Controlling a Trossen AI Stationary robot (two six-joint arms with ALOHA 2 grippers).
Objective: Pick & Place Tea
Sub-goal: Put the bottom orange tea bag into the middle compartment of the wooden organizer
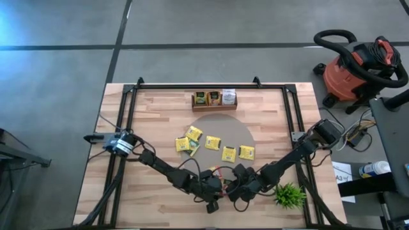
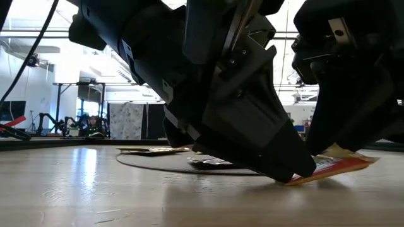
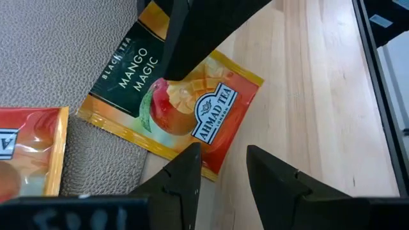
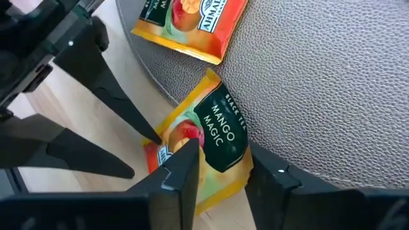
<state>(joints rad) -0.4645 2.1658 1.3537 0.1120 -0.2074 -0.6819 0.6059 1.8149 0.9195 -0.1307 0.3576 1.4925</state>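
Hands [image 1: 214, 199] [image 1: 238, 197] both spread, meeting over one orange tea packet [image 3: 185, 105] at the mat's [image 4: 319, 83] edge.

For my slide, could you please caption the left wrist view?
Mango Magic tea packet straddling grey mat edge, pinned by a dark fingertip.

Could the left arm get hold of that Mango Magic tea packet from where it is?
Probably yes. The left gripper stands open just short of the Mango Magic packet, which lies half on the grey mat. But the right gripper already presses on it, crowding the approach.

Grey floor [image 1: 192, 25], red shop vacuum [image 1: 354, 70]
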